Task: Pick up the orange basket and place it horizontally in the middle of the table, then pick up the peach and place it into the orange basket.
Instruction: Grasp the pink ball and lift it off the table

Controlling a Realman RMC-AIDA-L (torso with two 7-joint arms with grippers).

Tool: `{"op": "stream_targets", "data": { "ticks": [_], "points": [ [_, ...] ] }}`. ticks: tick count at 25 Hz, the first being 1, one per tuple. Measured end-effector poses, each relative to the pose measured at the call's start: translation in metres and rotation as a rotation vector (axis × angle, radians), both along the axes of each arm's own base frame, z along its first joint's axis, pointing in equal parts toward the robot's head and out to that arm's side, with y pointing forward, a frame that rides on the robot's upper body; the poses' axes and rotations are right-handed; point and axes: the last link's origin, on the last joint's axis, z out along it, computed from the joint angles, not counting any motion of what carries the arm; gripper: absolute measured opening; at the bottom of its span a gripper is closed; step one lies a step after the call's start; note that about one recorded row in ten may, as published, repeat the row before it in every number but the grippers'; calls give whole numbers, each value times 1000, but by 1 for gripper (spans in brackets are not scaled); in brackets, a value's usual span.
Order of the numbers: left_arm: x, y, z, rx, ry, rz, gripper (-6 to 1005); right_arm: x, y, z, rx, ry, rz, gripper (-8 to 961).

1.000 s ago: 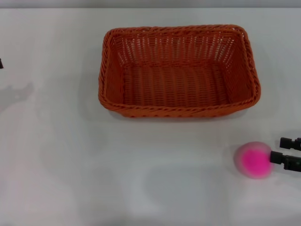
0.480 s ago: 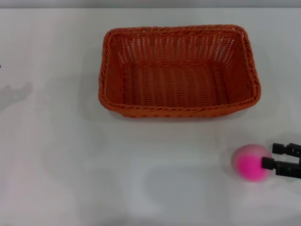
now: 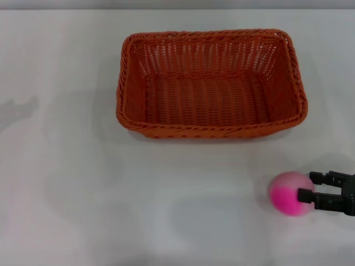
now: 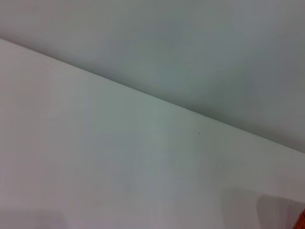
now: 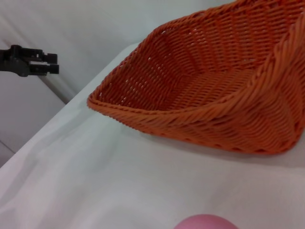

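Observation:
The orange basket (image 3: 211,83) sits lengthwise across the middle of the white table (image 3: 83,194), empty; the right wrist view shows it up close (image 5: 214,95). The peach (image 3: 287,192) lies on the table in front of the basket's right end, and its pink top (image 5: 205,222) shows in the right wrist view. My right gripper (image 3: 308,186) is open at the peach's right side, with its fingertips reaching the fruit's edge. My left gripper (image 5: 53,64) shows only in the right wrist view. It is far off beyond the table's left side, with two fingers apart and nothing between them.
The left wrist view shows bare tabletop (image 4: 119,167), the grey wall behind it and a sliver of the basket (image 4: 302,220). The table's far edge runs just behind the basket.
My right gripper has moved left along the table, and the peach has shifted left ahead of it. The left arm's tip has left the head view's left edge.

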Motion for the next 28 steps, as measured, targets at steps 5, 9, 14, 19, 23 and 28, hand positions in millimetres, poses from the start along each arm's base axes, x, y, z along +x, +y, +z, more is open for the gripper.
{"op": "stream_targets", "data": {
  "ticks": [5,9,14,19,23,28],
  "points": [
    [0,-1,2,8,4,-2,556,-4,3,-5,-24,7,17,791],
    [1,-1,2,9,-3,-6,557,-8,6,-9,-38,18,29,788],
    [2,-1,2,11,-6,-10,557,-17,15,-17,-78,39,66,784],
    [0,-2,4,17,-8,-4,557,-20,19,-17,-77,44,74,780],
    [1,-2,4,20,-15,-5,557,-22,22,-17,-80,54,70,776],
    [2,-2,5,23,-32,-20,557,-24,24,-21,-107,51,73,733]
  ]
}}
